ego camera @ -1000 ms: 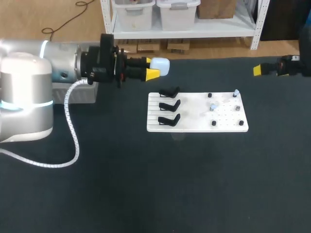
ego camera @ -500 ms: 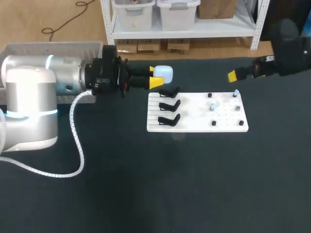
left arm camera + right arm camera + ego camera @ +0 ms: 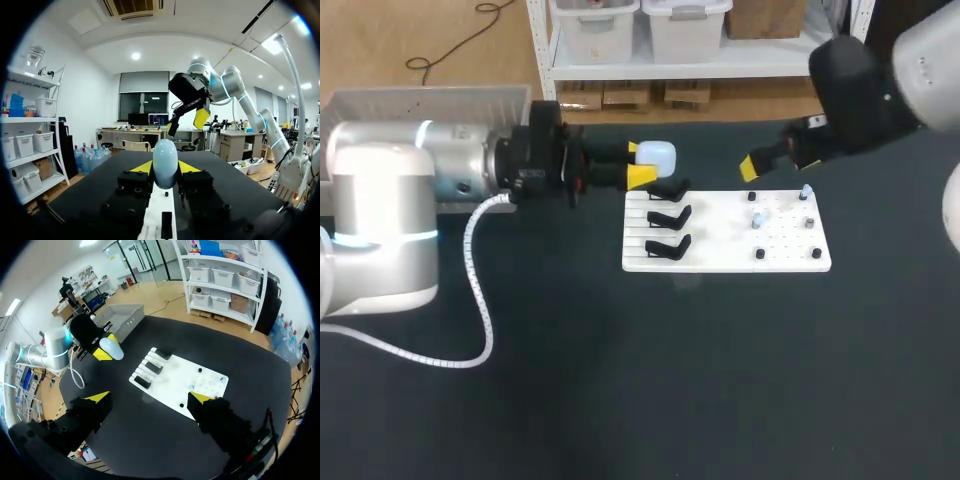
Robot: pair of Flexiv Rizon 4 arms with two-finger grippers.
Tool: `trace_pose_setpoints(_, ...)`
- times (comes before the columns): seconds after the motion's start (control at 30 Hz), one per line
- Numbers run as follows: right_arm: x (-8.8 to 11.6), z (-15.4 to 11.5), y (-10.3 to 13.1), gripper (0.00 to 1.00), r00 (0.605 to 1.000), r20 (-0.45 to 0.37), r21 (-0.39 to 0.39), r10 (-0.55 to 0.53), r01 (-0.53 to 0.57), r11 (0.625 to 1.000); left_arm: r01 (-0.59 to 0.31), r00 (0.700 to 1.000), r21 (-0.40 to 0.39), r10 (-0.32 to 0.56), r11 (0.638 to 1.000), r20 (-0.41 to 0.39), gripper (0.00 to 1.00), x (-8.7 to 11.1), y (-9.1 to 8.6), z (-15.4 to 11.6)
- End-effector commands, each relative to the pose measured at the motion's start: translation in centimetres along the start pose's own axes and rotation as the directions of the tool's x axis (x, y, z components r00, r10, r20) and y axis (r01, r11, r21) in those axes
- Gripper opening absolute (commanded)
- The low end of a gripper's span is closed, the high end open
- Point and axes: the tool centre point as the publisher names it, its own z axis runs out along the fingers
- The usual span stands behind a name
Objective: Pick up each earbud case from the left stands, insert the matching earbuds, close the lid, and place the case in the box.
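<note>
Earbud case rides pinched in the left fingers, above the surface beside the stand board. Right fingers, spread wide, have swung in over the board, so reaching for the held case looks next.

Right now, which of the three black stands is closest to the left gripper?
The farthest-back stand, at the board's rear edge, right beside the left gripper; the other two sit farther forward.
</note>
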Motion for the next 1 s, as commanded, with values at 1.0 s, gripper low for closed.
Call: trace_pose_setpoints(1.0, -3.3, 5.8, 5.8, 1.0, 0.991, -0.087, -0.039, -0.101, 0.098, 0.994, -0.02, 1.0, 0.01, 0.02, 1.0, 0.022, 0.0, 0.3, 0.2, 0.3)
